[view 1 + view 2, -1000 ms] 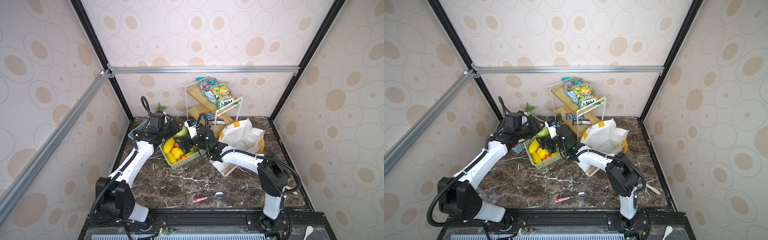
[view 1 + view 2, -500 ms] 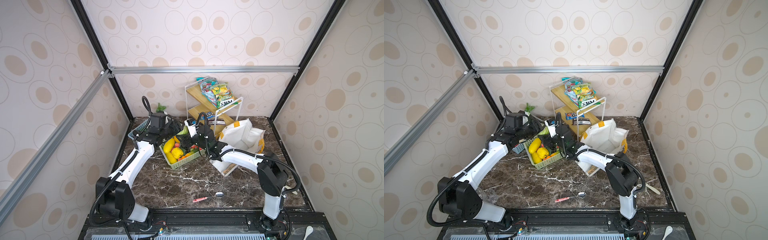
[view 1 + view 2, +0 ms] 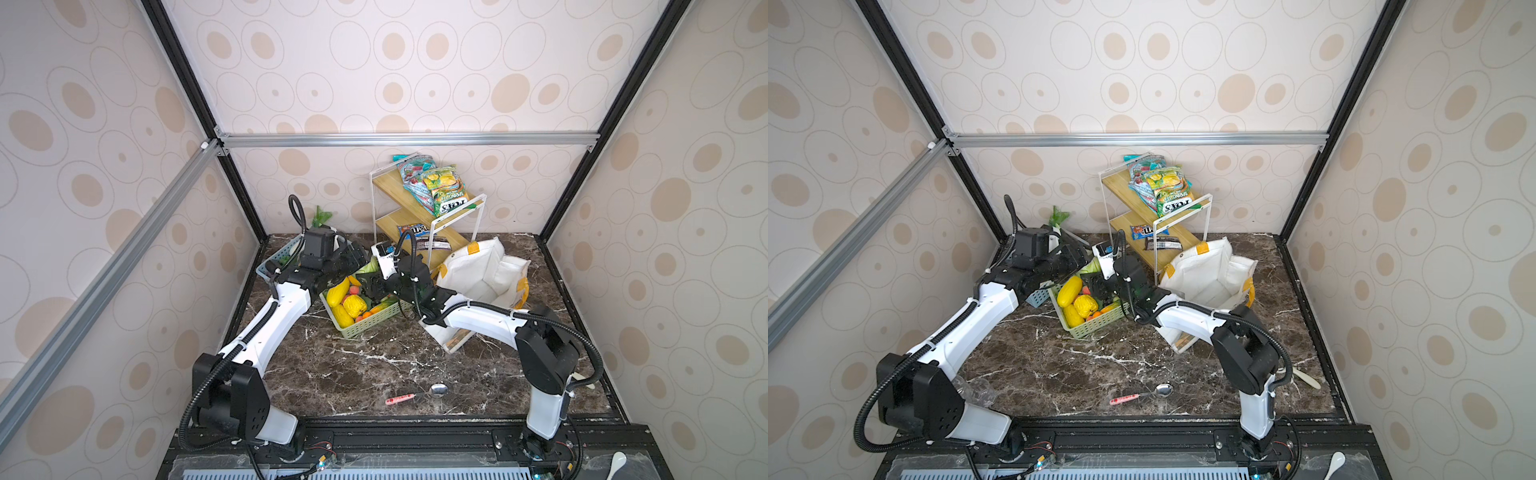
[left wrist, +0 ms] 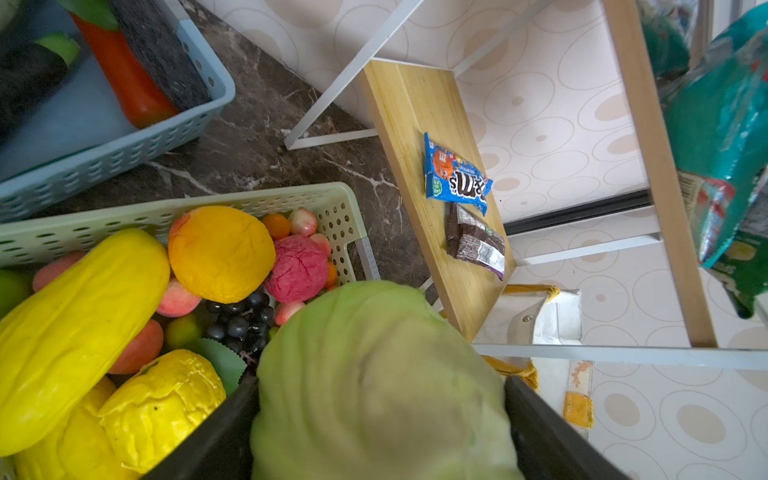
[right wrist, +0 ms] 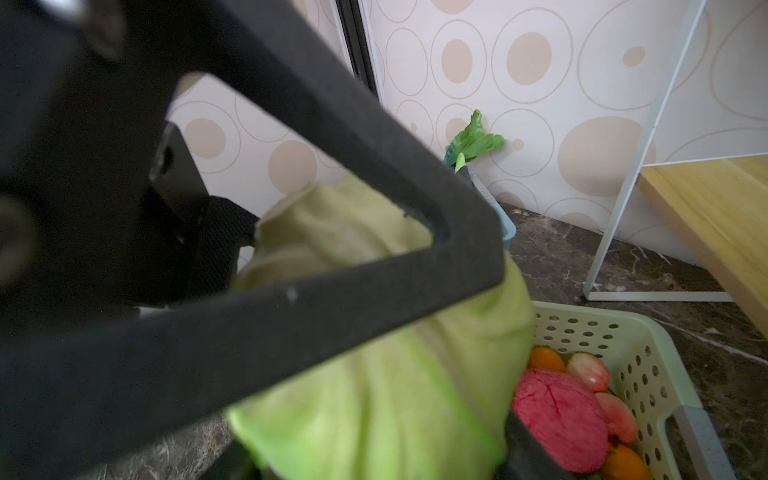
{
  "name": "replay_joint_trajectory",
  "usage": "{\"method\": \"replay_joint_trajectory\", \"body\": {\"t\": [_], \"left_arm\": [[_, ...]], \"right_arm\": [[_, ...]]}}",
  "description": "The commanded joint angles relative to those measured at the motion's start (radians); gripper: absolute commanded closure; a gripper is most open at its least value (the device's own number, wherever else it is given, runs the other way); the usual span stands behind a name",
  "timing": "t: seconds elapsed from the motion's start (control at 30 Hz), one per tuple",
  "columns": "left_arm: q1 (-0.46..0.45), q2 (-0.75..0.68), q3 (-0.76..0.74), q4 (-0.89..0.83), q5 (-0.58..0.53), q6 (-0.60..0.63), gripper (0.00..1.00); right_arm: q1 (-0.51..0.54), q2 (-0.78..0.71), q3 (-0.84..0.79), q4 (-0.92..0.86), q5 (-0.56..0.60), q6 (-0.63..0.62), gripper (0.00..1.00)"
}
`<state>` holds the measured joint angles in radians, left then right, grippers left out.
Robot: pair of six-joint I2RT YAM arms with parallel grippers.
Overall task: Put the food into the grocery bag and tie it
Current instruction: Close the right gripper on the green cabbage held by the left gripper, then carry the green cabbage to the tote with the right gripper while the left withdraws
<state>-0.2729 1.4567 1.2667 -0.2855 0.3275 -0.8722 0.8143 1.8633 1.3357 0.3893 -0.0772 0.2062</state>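
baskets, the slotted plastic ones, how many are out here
2: a light-green slotted plastic basket filled with toy fruit in the middle, and a pale-blue slotted plastic basket just behind it near the back-left corner. None seems hidden.

On the tabletop stand two slotted baskets: one green basket (image 3: 365,328) and one blue basket (image 3: 272,262). There is one grocery bag (image 3: 478,270) and one wire rack (image 3: 415,216), its lower shelf carrying two packets: one blue packet (image 4: 455,174) and one brown packet (image 4: 476,243). Among the food are one light-green cabbage (image 4: 374,374), one red veined ball (image 4: 297,268) and one grape bunch (image 4: 241,320). One pink-handled spoon (image 3: 415,395) lies near the front edge.
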Motion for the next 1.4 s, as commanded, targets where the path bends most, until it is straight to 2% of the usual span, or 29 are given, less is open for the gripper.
{"method": "replay_joint_trajectory", "body": {"t": [0.0,0.2,0.57,0.73,1.0,1.13,1.23,1.37], "left_arm": [[-0.001,-0.006,0.04,0.015,-0.023,0.019,0.12],[0.025,-0.005,0.062,0.005,-0.054,0.023,0.11],[0.073,-0.017,0.065,0.034,-0.021,0.002,0.11],[0.116,-0.017,0.069,0.009,-0.082,0.029,0.11],[0.168,-0.037,-0.022,0.025,-0.114,0.057,0.11],[0.169,-0.052,-0.054,0.022,-0.146,0.07,0.11],[0.169,-0.058,-0.07,0.029,-0.148,0.074,0.11],[0.168,-0.046,-0.075,0.04,-0.133,0.073,0.11]], "right_arm": [[0.008,-0.06,-0.037,0.001,-0.005,0.019,0.42],[0.008,-0.085,-0.063,-0.025,-0.002,0.028,0.42],[0.009,-0.095,-0.085,-0.031,-0.01,0.033,0.43],[0.008,-0.132,-0.102,-0.038,-0.023,0.056,0.43],[0.009,-0.256,-0.089,-0.203,-0.028,0.069,0.43],[0.008,-0.339,-0.072,-0.36,0.045,0.06,0.43],[0.006,-0.405,-0.089,-0.434,0.125,0.006,0.42],[-0.063,-0.467,-0.064,-0.591,0.163,0.028,0.43]]}}
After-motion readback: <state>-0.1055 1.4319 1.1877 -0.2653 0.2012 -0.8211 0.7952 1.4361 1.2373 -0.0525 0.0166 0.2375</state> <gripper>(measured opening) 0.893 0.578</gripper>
